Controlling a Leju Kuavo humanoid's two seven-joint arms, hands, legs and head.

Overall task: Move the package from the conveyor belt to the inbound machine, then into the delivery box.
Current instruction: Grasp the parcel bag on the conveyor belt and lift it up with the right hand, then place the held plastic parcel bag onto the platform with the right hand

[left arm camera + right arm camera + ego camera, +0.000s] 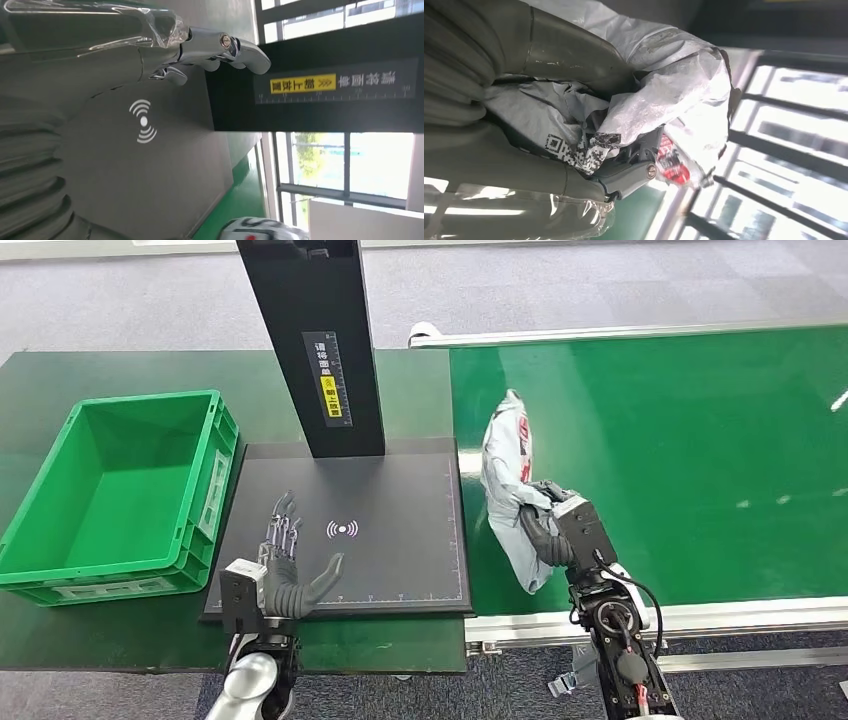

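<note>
The robot's right hand (553, 523) reaches up from the lower edge of the head view over the near side of the green conveyor belt (680, 440), its fingers closed around a crumpled grey plastic package (508, 475). The right wrist view shows the grey thumb (574, 55) pressed across the bag's wrinkled film while a darker finger (631, 167) hooks under a fold printed with a black code, beside a red-and-white label. The package sits over the belt's left end, close to the edge of the scanner's plate; whether it rests on the belt or is lifted off it cannot be told. Its long axis runs roughly away from the robot, the narrower end with red lettering pointing toward the far side of the belt, the bulkier end drooping toward the near rail below the hand.

The left hand (285, 560) hovers over the near left part of the black scanner plate (400, 560), holding nothing, fingers stretched forward and apart, thumb splayed out toward the white wireless symbol (342, 530). In the left wrist view the silver fingertips (240, 50) point toward the black upright post (315, 340) with its yellow sticker. A green plastic crate (30, 540) stands on the dark desk (120, 365) just left of the plate, its long side parallel to the plate's edge.
</note>
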